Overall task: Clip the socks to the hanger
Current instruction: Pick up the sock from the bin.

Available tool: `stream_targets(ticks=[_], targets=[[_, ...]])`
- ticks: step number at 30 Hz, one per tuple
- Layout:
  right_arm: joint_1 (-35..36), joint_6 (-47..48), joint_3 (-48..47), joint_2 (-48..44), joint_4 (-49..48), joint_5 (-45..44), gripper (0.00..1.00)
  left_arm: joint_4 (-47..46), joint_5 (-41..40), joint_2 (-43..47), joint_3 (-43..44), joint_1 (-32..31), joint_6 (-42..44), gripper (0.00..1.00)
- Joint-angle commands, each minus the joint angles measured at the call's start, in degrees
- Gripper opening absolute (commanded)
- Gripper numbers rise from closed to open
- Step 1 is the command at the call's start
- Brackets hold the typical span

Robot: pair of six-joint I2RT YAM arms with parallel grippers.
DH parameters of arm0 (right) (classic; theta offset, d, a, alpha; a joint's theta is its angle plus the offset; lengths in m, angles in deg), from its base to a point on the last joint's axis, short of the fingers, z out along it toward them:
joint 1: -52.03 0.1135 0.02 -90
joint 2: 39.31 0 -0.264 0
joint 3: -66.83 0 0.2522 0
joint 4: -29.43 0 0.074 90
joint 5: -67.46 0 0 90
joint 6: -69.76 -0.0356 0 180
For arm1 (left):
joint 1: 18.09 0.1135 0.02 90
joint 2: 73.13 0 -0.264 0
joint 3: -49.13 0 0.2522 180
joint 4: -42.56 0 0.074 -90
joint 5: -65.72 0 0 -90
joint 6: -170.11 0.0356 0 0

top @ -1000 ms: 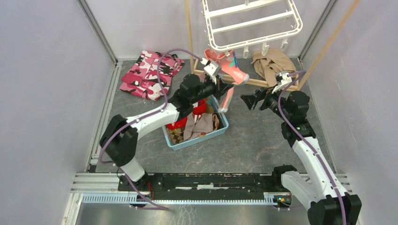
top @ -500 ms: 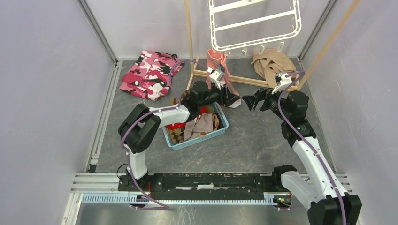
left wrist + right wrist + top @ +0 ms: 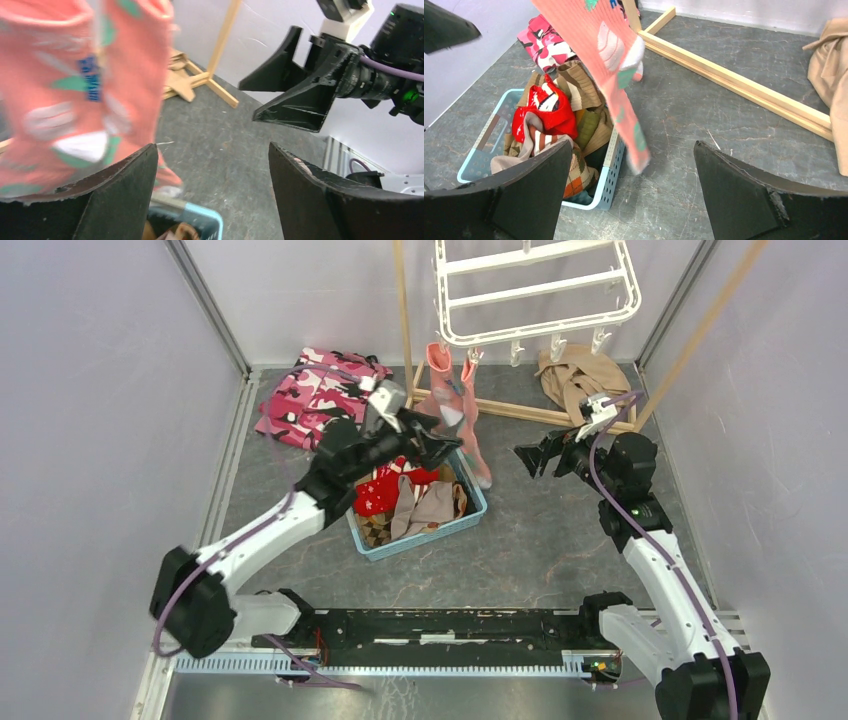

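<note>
A pair of salmon-pink socks with teal and white patches hangs from clip pegs on the near rim of the white hanger. My left gripper is open just left of them, above the basket, with nothing between its fingers. In the left wrist view the gripper has the blurred pink sock just beyond its left finger. My right gripper is open and empty to the right of the socks. In the right wrist view it faces the dangling sock. Red and brown striped socks lie in the basket.
The light blue basket sits on the grey floor under the left gripper. The wooden pole stand's base bar lies behind the socks. A tan cloth is at the back right and a pink camouflage garment at the back left.
My left gripper has opened and let go of the salmon sock, then pulled back left and up. The sock now hangs free from the hanger. The right arm has not moved.
</note>
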Motion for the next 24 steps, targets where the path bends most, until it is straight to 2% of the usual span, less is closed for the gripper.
stream_targets(ticks=[1,3,7,12,15,17,22,24], targets=[[0.3,2.9,-2.8,1.3,-5.1,4.0,0.98,11.2,-2.0,8.2,-5.0,6.6,2.5,0.9],[1.0,3.3,-2.9,2.1,-6.2,4.8,0.98,14.7,-5.0,12.1,-6.6,9.5,0.9,0.99],[2.1,2.7,-2.7,4.0,-8.1,6.6,0.98,23.6,-16.1,16.8,-7.6,11.9,-4.2,1.0],[2.9,2.0,-1.6,5.2,-9.8,7.5,0.98,27.9,-15.1,16.2,-6.3,12.2,-6.9,0.98],[3.3,1.8,-0.8,5.7,-10.1,7.8,0.98,31.1,-16.4,13.3,-4.9,12.2,-10.0,0.89],[3.5,1.7,-0.5,5.9,-10.2,8.0,0.98,32.4,-17.5,10.6,-3.4,12.2,-13.1,0.77],[4.1,1.8,-1.0,6.5,-9.7,8.3,0.98,36.9,-19.0,1.4,3.1,12.1,-25.2,0.4],[4.3,1.9,-1.0,6.7,-9.6,8.5,0.98,42.6,-21.0,-2.3,8.0,11.8,-29.4,0.34]])
